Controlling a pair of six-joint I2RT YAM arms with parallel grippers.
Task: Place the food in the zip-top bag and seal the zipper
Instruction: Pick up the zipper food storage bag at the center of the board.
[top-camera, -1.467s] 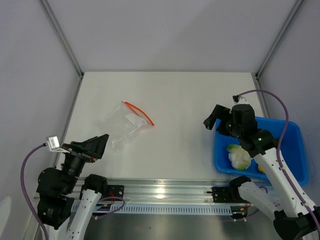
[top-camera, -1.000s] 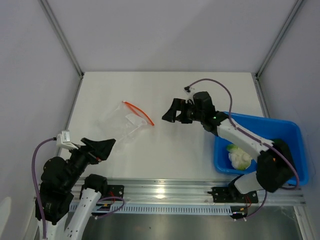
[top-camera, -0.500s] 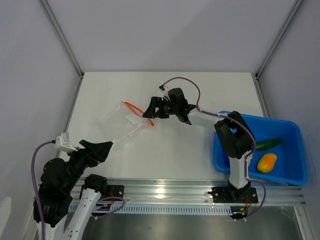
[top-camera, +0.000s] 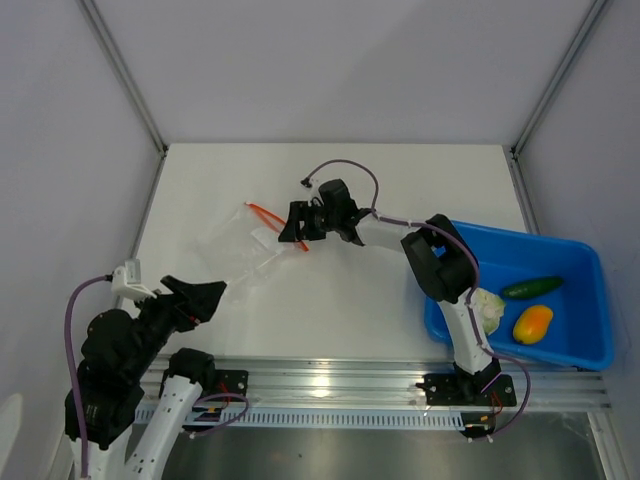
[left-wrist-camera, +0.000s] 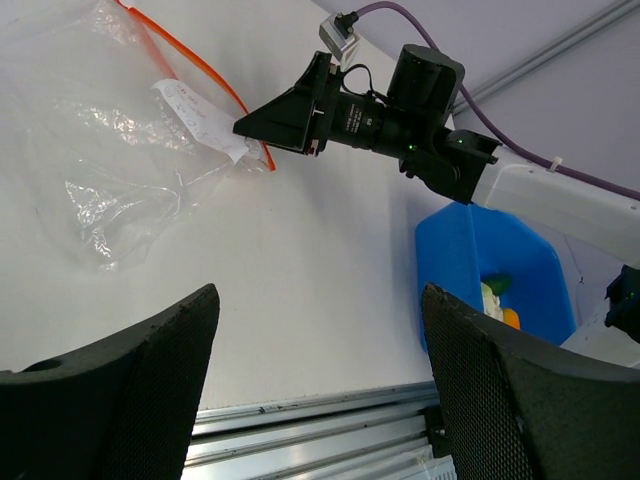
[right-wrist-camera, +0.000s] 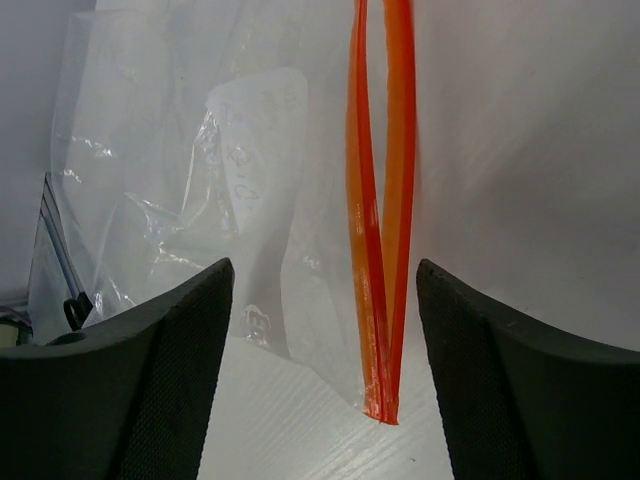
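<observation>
The clear zip-top bag (top-camera: 243, 250) lies flat at the table's left centre, empty. Its orange-red zipper (top-camera: 278, 225) runs along its right edge. My right gripper (top-camera: 289, 232) is open and reaches far left, low at the zipper's near end. In the right wrist view the zipper (right-wrist-camera: 382, 250) shows two strips slightly parted, with its end between my fingers (right-wrist-camera: 130, 380). My left gripper (top-camera: 206, 296) is open and empty, near the front left, short of the bag (left-wrist-camera: 120, 150). The leafy lump (top-camera: 487, 306), cucumber (top-camera: 532, 288) and yellow-orange fruit (top-camera: 532, 323) lie in the blue tray.
The blue tray (top-camera: 580, 345) stands at the front right, and it also shows in the left wrist view (left-wrist-camera: 450, 260). The right arm stretches across the table's middle. Grey walls close in the table on the left, back and right. A metal rail runs along the near edge.
My right arm has swung from over the blue tray leftward across the table to the bag's zipper. The left gripper has shifted only slightly.
</observation>
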